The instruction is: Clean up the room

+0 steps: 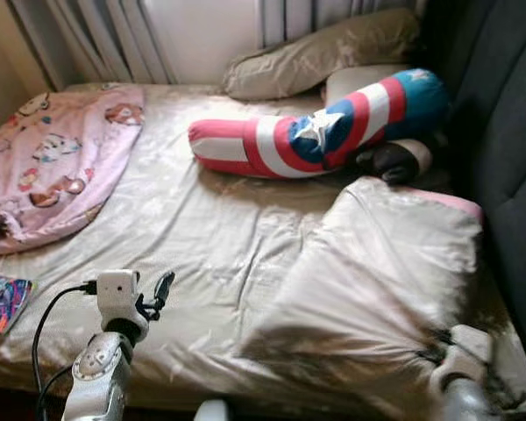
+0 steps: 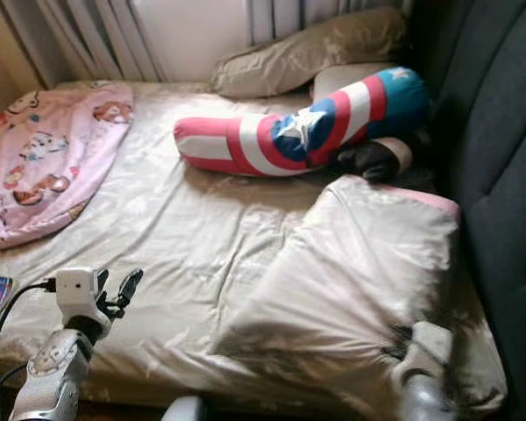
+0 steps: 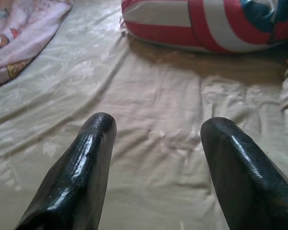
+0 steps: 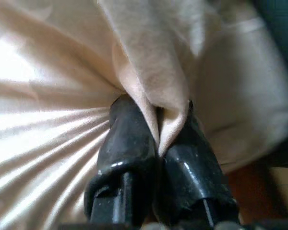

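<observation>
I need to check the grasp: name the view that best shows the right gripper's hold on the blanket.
Right wrist view: the right gripper is shut on a pinched fold of the beige blanket, seen close up. Both eye views show its wrist at the blanket's near edge, fingers hidden.

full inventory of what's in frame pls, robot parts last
bed sheet: 1, beige satin, covers the mattress
folded duvet: 1, beige with a pink edge, on the bed's right side, pinched at its near corner
long bolster pillow: 1, red, white and blue with a white star, curved across the far half of the bed
flat pillows: 2, tan, at the far edge under the curtains
cartoon-print blanket: 1, pink, far left of the bed
book: 1, multicoloured cover, at the bed's near left edge
curtains: grey-white, behind the bed
headboard: 1, dark grey, padded, right side
left gripper: jaws open, above bare sheet
right gripper: jaws shut on duvet fabric
</observation>
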### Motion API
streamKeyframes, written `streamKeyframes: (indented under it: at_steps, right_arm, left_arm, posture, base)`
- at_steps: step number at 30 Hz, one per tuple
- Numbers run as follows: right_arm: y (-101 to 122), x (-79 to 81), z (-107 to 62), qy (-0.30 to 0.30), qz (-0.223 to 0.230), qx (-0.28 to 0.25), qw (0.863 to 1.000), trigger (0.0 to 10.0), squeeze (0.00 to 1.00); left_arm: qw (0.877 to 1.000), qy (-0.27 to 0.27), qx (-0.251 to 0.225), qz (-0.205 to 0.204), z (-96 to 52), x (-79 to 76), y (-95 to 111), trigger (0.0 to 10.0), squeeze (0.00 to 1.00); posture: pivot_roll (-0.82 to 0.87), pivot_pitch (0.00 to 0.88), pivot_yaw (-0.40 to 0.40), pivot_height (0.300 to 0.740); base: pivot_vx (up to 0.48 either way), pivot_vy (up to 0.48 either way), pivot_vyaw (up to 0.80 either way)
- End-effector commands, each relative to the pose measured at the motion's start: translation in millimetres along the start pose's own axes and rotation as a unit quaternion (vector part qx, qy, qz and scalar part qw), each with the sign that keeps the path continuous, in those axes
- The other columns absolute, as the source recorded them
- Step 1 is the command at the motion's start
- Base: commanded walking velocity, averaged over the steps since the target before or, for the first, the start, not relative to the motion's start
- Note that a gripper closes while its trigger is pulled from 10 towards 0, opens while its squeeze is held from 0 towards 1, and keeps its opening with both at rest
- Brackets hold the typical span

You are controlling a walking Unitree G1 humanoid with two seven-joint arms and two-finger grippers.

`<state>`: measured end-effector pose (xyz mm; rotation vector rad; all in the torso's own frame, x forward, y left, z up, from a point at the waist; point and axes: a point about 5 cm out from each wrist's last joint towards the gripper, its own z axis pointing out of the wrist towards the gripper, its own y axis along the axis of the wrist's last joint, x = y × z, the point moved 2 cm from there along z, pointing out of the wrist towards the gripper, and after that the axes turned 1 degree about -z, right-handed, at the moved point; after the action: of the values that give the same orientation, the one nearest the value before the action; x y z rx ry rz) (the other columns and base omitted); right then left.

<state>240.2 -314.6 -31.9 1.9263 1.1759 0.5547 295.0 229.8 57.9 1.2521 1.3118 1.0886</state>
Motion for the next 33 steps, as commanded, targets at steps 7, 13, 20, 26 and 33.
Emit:
streamKeyframes:
  at_steps: [7, 13, 20, 26, 33]
  right_arm:
    - [55.0, -85.1, -7.3, -0.147, 0.009, -0.073, 0.986, 0.0, 0.0]
    - [42.4, -90.9, -9.2, -0.158, -0.001, -0.043, 0.987, 0.0, 0.0]
    - [34.9, -74.0, -6.6, -0.14, -0.007, -0.048, 0.989, 10.0, 0.0]
    - [67.5, -67.8, -7.8, -0.142, -0.079, -0.134, 0.978, 10.0, 1.0]
    - [70.7, -0.8, -2.2, 0.045, -0.119, -0.169, 0.977, 10.0, 0.0]
  left_arm:
    - [1.0, 0.004, -0.001, 0.008, -0.1, 5.8, -1.2, 10.0, 0.0]
    - [1.0, -0.001, 0.001, 0.01, 1.1, 4.8, -3.2, 10.0, 0.0]
    - [1.0, -0.004, 0.003, 0.011, 2.3, 3.1, -5.5, 10.0, 0.0]
    - [1.0, 0.001, 0.008, 0.0, 1.9, -0.3, -12.7, 10.0, 0.0]
    - [0.999, 0.024, 0.029, -0.027, -2.2, 4.3, -27.3, 10.0, 0.0]
  posture:
    - [0.01, 0.0, 0.021, 0.661]
    - [0.01, 0.0, 0.029, 0.661]
    - [0.02, 0.0, 0.033, 0.661]
    - [0.02, 0.0, 0.02, 0.661]
    - [0.02, 0.0, 0.008, 0.661]
  base:
    - [0.0, 0.0, 0.0]
    - [0.0, 0.0, 0.0]
    - [0.0, 0.0, 0.0]
    - [0.0, 0.0, 0.0]
    - [0.0, 0.0, 0.0]
